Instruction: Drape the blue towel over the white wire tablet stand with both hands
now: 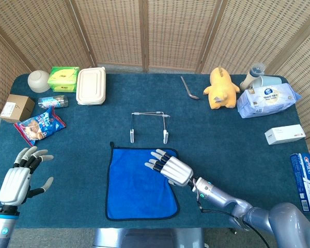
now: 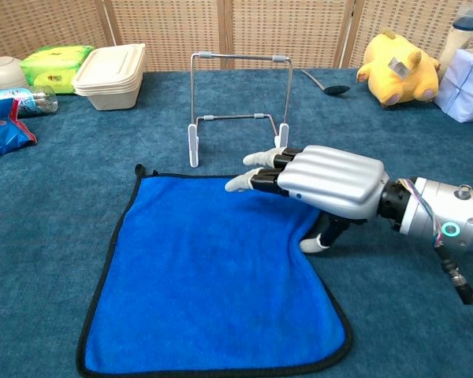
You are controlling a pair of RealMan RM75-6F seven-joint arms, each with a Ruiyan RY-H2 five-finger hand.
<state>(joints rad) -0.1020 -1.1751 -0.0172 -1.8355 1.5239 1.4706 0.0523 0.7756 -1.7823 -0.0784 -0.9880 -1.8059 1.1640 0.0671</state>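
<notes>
The blue towel (image 1: 137, 181) (image 2: 205, 283) lies flat on the table near the front edge, its right edge bowed inward. My right hand (image 1: 170, 168) (image 2: 323, 181) hovers low over the towel's upper right part, fingers stretched out to the left and apart. Its thumb points down and touches the towel's right edge. It holds nothing. The white wire tablet stand (image 1: 147, 112) (image 2: 240, 56) stands upright just behind the towel, bare. My left hand (image 1: 18, 181) is at the table's front left, fingers spread and empty, well apart from the towel.
A yellow plush toy (image 1: 220, 89), a spoon (image 1: 189, 89) and a wipes pack (image 1: 266, 101) sit at the back right. At the back left are a lunch box (image 1: 91, 86), a green pack (image 1: 63, 78) and a bowl (image 1: 39, 80). A snack bag (image 1: 40, 125) lies left.
</notes>
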